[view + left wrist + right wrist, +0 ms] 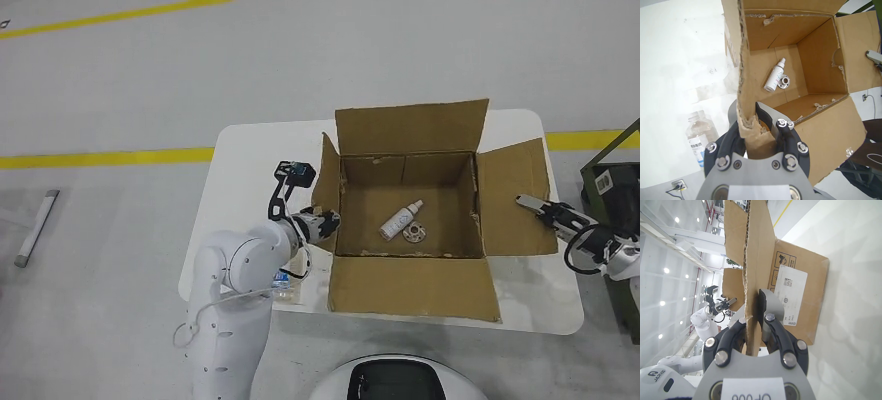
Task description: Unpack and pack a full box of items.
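**White table, open carton — both grippers clamped on the box's side flaps**

The left gripper [748, 116] was closed on the torn lower corner of the left flap [743, 56]. The cardboard was pinched between its black pads, and the flap stood nearly upright at the box's side. Across the carton, the right gripper [752, 306] gripped the right flap [758, 256] in the same way, one pad pressed flat against the board. Seen from above, that flap lay folded outward over the table.

Between the two grippers stood the cardboard box [405, 168], open at the top, its far and near flaps spread outward. On the box floor lay a white spray bottle [775, 75] on its side, nozzle toward the far wall. Just beside its base — touching or nearly so — sat a small round metal flange [784, 81]. A printed label [791, 294] was stuck to the box's outer wall below the right flap.

Outside the box, a clear plastic bottle [698, 132] with a pale label rested on the table near the left arm, close to the table's edge. The white table [250, 170] stood on a grey floor crossed by a yellow line [100, 158].
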Controlling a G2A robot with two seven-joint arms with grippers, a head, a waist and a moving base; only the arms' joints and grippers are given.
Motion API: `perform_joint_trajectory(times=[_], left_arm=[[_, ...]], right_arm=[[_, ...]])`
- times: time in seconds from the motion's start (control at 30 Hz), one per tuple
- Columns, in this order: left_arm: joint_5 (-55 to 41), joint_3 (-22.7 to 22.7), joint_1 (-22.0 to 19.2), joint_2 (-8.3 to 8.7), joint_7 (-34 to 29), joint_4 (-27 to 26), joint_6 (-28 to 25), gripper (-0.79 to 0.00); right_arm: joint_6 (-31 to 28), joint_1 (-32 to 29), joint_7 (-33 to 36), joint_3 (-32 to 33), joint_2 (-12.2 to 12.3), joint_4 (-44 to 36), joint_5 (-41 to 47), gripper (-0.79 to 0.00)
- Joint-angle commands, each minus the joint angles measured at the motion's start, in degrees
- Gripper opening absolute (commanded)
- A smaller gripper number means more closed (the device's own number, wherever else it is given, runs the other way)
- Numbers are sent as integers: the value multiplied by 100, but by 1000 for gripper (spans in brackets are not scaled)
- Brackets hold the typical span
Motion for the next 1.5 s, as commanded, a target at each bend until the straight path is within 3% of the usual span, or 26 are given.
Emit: perform_joint_trajectory(times=[0.0, 0.2, 0.33, 0.37, 0.4, 0.43, 0.47, 0.53, 0.6, 0.7, 0.77, 0.87, 1.1, 1.47], left_arm=[[-38, 15, 137, 14, -109, -212, 160, -785], [-178, 46, 529, 53, -237, -778, 558, -785], [-195, 134, 681, 82, -271, -813, 609, -785], [-223, 137, 702, 87, -244, -777, 647, -720], [-204, 148, 701, 95, -231, -746, 629, -449], [-103, 172, 673, 109, -264, -716, 565, -62], [-4, 185, 628, 119, -240, -720, 545, 0], [26, 238, 576, 127, -105, -733, 488, 0], [195, 294, 497, 146, -237, -687, 463, 0], [410, 343, 404, 168, -374, -646, 500, 0], [412, 290, 404, 182, -353, -613, 548, 0], [539, 215, 406, 215, -399, -622, 523, 0], [1036, 51, 337, 296, -585, -706, 443, 0], [2200, 41, 259, 403, -982, -554, 193, 0]], right_arm=[[25, -63, 45, 32, 9, -54, -57, -785], [79, -150, -6, 49, 16, -130, -148, -785], [109, -108, -20, 17, 20, -172, -181, -785], [118, -78, -23, -1, 21, -171, -205, -785], [129, -46, -31, -19, 23, -165, -236, -785], [141, -16, -33, -40, 25, -161, -270, -785], [153, 12, -45, -59, 25, -158, -286, -745], [172, 53, -54, -96, 28, -146, -354, -643], [180, 81, -77, -131, 33, -138, -488, -625], [196, 99, -148, -182, 28, -74, -496, -659], [175, 104, -158, -193, 28, -38, -502, -785], [153, 104, -167, -196, 31, 7, -509, -733], [175, 149, -189, -214, 39, 84, -556, -785], [150, 228, -225, -313, 45, 212, -676, -785]])
